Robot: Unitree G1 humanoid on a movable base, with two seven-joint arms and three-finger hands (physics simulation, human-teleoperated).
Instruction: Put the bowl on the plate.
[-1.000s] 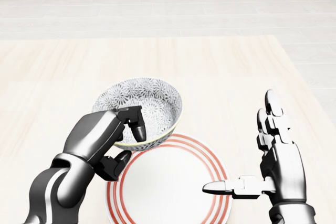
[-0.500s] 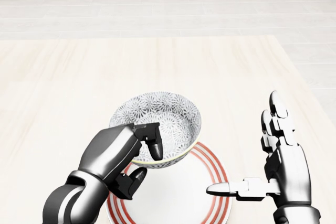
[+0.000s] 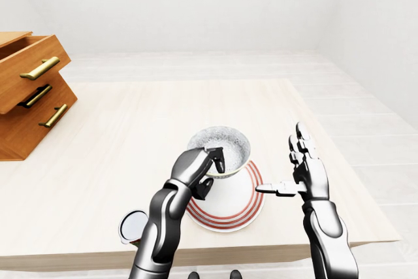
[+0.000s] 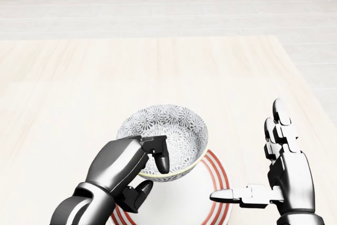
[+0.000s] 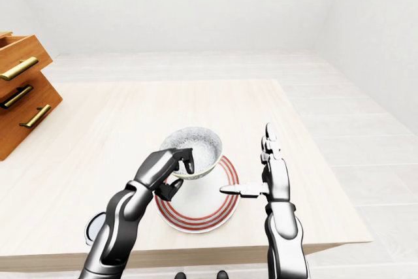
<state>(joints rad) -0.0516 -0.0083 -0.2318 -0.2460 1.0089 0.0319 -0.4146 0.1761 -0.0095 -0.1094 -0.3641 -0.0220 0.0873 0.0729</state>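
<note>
Since a second ago, you are moving the patterned bowl [image 4: 176, 127] down and to the right in the head view, so it is now hanging over more of the red-ringed plate [image 4: 218, 172]. Your left hand [image 4: 124, 164] is travelling with it. Your right hand [image 4: 289, 177] is sitting a little lower in that view than before.

Your left hand is pinching the bowl's rim on its lower left side. One finger [image 4: 160, 159] is hooking down inside the bowl, and the thumb [image 4: 138, 191] is pressing from underneath. The bowl is covering the plate's top left part. You cannot tell whether it is touching the plate.

Your right hand is standing spread wide, just to the right of the plate. Its fingers are pointing up and its thumb is sticking out sideways over the plate's right edge. It is holding nothing.

The plate is lying on the pale wooden table [image 3: 130, 122], near the bottom edge. A wooden chest of drawers [image 3: 29, 89] is standing at the far left of the left-eye view, well apart from the plate.
</note>
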